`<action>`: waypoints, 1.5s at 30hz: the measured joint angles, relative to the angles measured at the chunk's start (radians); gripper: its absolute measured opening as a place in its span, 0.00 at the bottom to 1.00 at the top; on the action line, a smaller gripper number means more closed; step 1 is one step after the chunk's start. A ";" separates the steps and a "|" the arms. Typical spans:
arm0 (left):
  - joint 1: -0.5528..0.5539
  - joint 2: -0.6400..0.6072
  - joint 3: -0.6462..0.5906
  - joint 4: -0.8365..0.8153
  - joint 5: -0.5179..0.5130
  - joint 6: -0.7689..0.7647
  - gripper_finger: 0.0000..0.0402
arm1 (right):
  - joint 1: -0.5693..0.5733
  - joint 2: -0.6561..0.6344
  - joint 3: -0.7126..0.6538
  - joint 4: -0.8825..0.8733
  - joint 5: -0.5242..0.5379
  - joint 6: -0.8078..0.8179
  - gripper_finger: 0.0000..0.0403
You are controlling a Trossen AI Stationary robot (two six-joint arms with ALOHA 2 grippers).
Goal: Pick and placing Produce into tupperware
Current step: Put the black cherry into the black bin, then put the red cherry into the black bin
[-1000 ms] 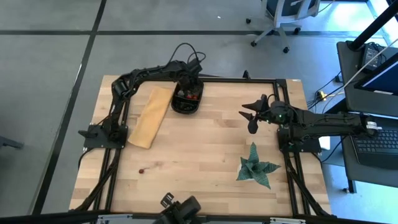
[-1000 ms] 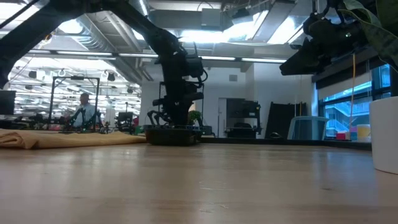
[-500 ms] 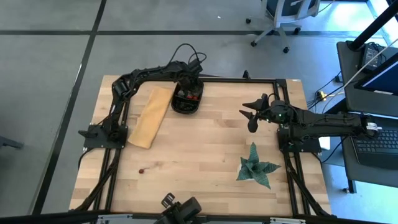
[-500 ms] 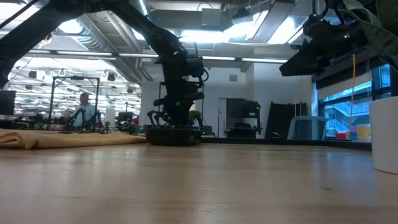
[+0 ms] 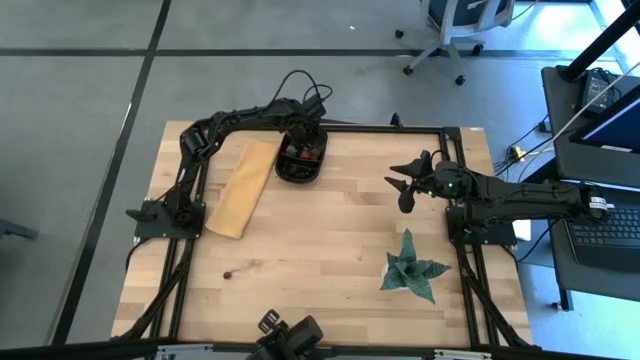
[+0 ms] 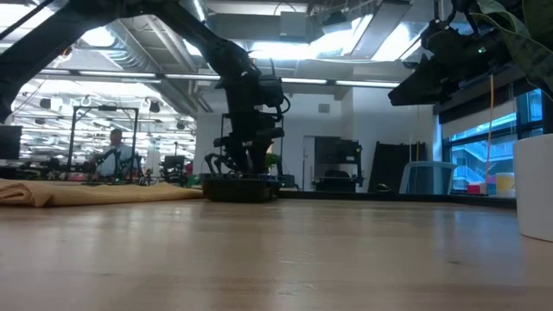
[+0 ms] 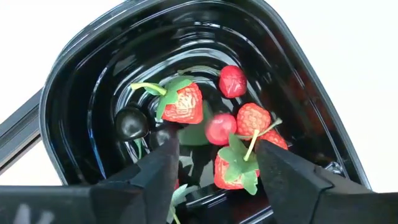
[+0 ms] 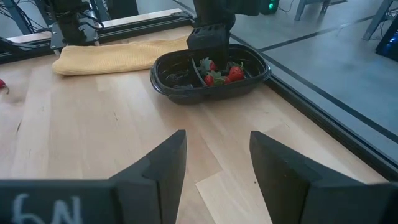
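the wooden tabletop [image 5: 320, 250] carries everything, with a folded tan cloth [image 5: 243, 187] lying just beside the tupperware [image 5: 300, 165] near the far edge and a green spiky plant [image 5: 412, 268] well apart on the right side. the left hand [image 5: 303, 140] hangs directly over the black tub, fingers [image 7: 158, 171] apart with nothing between them. the right hand [image 5: 404, 188] waits in the air above the middle right of the tabletop, fingers [image 8: 158, 168] apart and empty. the produce [image 7: 239, 124] lies in the tub: several red strawberries with green caps, two smooth red berries and one dark cherry [image 7: 131, 124]. one more small red fruit [image 5: 231, 272] sits alone on the bare wood nearer the front left.

these fruits look light, small and round, likely to roll or slip from the fingers; i would pinch across the body rather than the thin stem or leaf cap, and gently.

the left wrist view alone separates each piece inside the tub. the right wrist view shows the tub [image 8: 208, 78] has a dividing wall, with fruit mostly in one compartment. the low view shows only the rim [image 6: 238, 183], hiding the contents.
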 joint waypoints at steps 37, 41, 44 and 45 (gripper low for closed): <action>-0.565 -0.831 0.000 -0.750 0.155 -0.367 0.56 | 0.000 0.000 0.000 0.000 0.000 -0.018 0.44; -0.695 -0.818 -0.037 -0.737 0.095 -0.678 0.56 | 0.000 0.000 0.000 0.000 0.000 0.006 0.44; -0.784 -0.799 -0.090 -0.743 0.078 -0.884 0.56 | 0.000 0.000 0.000 0.001 -0.001 0.010 0.44; -0.814 -0.793 -0.120 -0.743 0.078 -0.939 0.56 | 0.000 0.000 0.000 0.003 -0.001 0.010 0.44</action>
